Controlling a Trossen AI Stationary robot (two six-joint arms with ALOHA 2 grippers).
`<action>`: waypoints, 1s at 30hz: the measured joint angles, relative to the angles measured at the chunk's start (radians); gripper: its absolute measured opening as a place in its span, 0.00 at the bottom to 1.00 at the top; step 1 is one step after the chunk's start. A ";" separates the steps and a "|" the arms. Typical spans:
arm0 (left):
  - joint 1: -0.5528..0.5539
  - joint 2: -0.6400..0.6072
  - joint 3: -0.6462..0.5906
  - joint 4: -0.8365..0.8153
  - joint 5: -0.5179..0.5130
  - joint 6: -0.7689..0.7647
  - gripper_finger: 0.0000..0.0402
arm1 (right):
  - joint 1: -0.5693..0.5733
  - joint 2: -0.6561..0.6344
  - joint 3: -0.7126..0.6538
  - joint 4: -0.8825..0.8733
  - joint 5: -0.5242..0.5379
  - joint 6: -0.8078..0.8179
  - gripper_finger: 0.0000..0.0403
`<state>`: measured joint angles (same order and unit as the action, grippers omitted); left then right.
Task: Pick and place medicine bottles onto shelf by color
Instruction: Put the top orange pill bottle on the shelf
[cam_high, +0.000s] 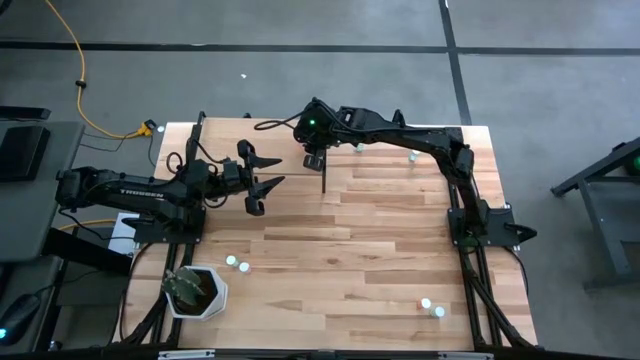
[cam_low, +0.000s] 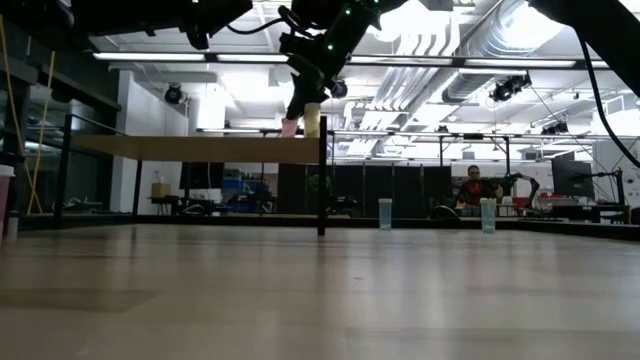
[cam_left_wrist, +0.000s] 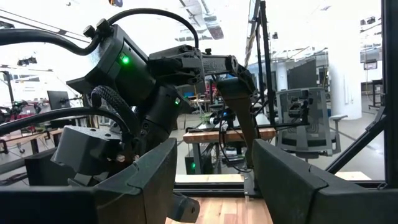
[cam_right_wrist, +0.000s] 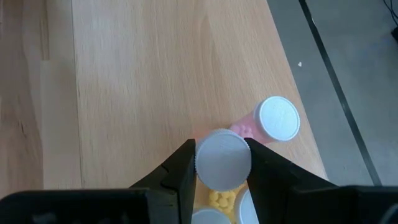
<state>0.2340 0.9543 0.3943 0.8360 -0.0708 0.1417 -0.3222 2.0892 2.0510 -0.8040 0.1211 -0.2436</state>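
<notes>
The shelf (cam_high: 225, 145) is a light-wood board on black posts at the table's far side, seen edge-on in the low view (cam_low: 190, 148). My right gripper (cam_high: 315, 153) hangs over its right end, shut on a white-capped medicine bottle (cam_right_wrist: 222, 155) with pink contents, which stands on the board (cam_low: 312, 120). Right beside it stands a pink bottle (cam_right_wrist: 278, 118) with a white cap, and other white caps (cam_right_wrist: 208, 216) sit close by. My left gripper (cam_high: 262, 182) hovers just in front of the shelf, open and empty.
Loose bottles stand on the table: two at the front left (cam_high: 237, 264), two at the front right (cam_high: 431, 306), two at the back right (cam_high: 411, 156). A white pot with a plant (cam_high: 195, 290) is at the front left corner. A person sits in the room behind.
</notes>
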 joint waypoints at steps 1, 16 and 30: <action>0.000 0.000 0.000 0.000 0.000 0.000 0.50 | 0.000 0.000 0.000 0.000 0.000 0.000 0.27; 0.000 0.000 0.000 0.000 0.000 0.000 0.50 | 0.000 0.000 0.000 0.000 0.000 0.000 0.27; 0.000 0.000 0.000 0.000 0.000 0.000 0.50 | 0.000 0.000 0.000 0.000 0.000 0.000 0.36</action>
<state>0.2338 0.9543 0.3943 0.8359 -0.0708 0.1417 -0.3225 2.0892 2.0510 -0.8038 0.1211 -0.2441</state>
